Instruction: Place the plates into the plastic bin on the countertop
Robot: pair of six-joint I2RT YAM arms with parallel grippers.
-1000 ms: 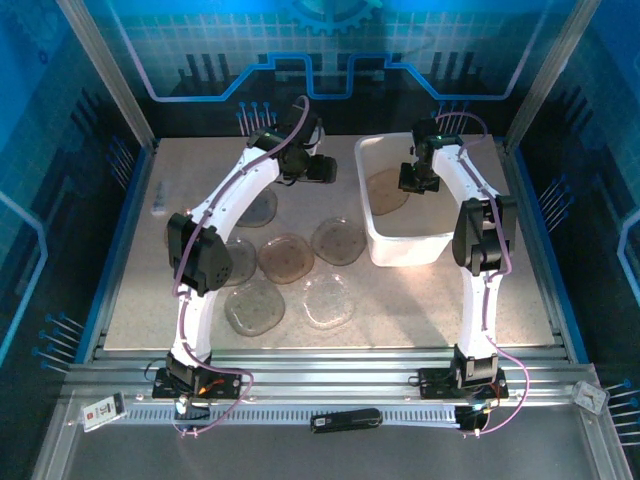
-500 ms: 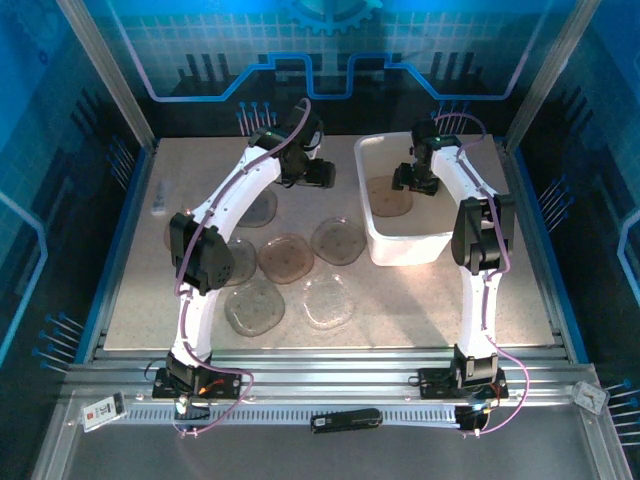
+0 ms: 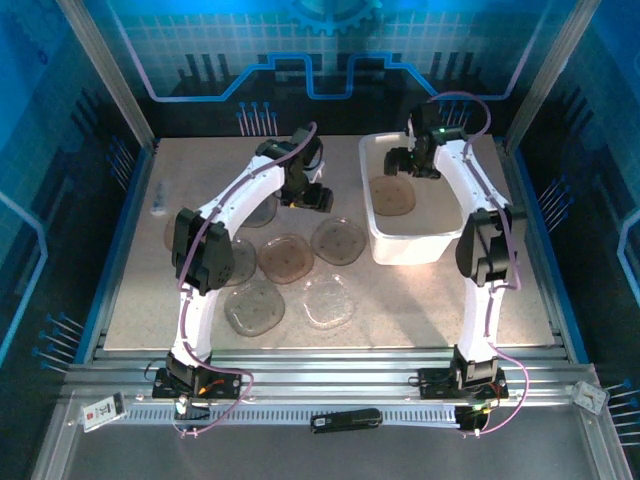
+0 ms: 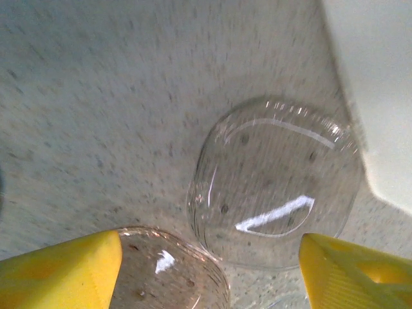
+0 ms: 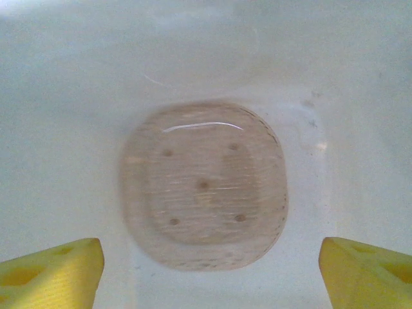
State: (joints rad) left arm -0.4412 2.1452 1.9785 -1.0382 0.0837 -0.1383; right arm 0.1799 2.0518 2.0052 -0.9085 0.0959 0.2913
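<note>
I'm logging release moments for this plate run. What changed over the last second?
The right gripper opened its jaws, let go of the brown plate, which now lies flat in the plastic bin, and lifted away. The left gripper, open, shifted nearer over the countertop plates. Those plates stayed put.

A black device [image 3: 345, 420] and white tag [image 3: 103, 411] lie by the front rails [image 3: 330, 375].

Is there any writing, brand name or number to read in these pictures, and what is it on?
Nothing legible anywhere.
Near-left white tag on the front rail: print too small to read.
Near-right white tag on that rail: too small to read.
Black bar on that rail: any markings blurred.
Blue back panel: gear and circuit-line artwork, no words.
Plates and plastic bin: no labels seen.
</note>
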